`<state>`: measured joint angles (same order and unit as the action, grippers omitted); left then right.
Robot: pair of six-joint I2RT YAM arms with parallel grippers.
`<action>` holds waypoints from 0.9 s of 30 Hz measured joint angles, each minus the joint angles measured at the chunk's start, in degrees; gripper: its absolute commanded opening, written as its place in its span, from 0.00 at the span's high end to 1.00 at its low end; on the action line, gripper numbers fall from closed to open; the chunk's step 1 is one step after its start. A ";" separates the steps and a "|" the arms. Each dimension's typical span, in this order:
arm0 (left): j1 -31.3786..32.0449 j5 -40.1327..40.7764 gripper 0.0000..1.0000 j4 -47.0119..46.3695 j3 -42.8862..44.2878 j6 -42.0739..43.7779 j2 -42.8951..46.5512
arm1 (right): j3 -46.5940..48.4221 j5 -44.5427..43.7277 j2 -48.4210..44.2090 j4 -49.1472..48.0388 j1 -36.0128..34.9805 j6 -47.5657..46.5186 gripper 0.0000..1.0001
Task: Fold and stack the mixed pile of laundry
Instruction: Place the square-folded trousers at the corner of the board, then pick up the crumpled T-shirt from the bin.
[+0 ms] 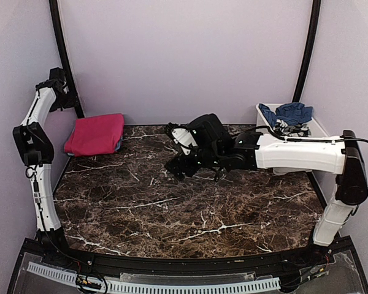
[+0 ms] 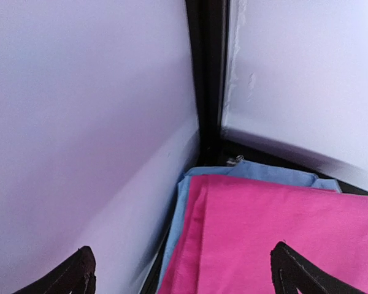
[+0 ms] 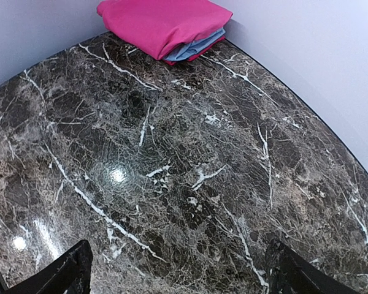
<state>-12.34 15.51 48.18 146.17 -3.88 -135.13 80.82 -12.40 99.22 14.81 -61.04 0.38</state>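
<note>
A folded magenta-pink garment (image 1: 95, 134) lies at the back left corner on top of a folded light blue shirt (image 2: 257, 173). My left gripper (image 2: 183, 250) hangs open above the near edge of this stack, holding nothing; in the top view the left gripper (image 1: 64, 92) sits high by the left wall. My right gripper (image 1: 172, 150) is open over the bare marble mid-table, and the right wrist view shows nothing between the right gripper's (image 3: 179, 245) fingers. A dark navy-blue garment (image 1: 291, 113) and a grey-and-white patterned one (image 1: 287, 127) lie crumpled in the tub.
The white plastic tub (image 1: 262, 113) stands at the back right, behind the right arm's forearm (image 1: 294, 153). Dark marble table (image 1: 172, 208) with purple walls close on three sides. A black corner post (image 2: 205, 79) rises just behind the stack.
</note>
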 measured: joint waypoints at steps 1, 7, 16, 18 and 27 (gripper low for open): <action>0.09 -1.84 0.01 0.13 -0.09 -0.96 1.31 | 0.20 0.33 0.00 0.00 0.48 0.59 0.02; 0.79 -9.51 0.01 0.44 -6.86 -4.44 10.80 | -0.13 2.78 -2.08 0.76 6.05 3.74 0.01; 15.02 -9.20 0.01 -9.33 -33.33 -3.32 26.58 | 0.35 9.22 -12.72 4.94 26.40 6.16 0.01; 17.05 -13.42 0.01 -11.82 -37.83 -5.16 29.83 | 1.53 9.92 -13.75 6.19 31.78 6.16 0.01; 18.91 -28.41 0.01 -22.10 -54.90 -11.21 43.78 | 8.11 12.98 -9.86 9.92 51.43 7.91 0.07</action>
<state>6.57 -12.91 26.09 91.26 -15.09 -91.35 88.92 0.58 89.36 24.73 -9.61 8.29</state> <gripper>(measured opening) 0.990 0.966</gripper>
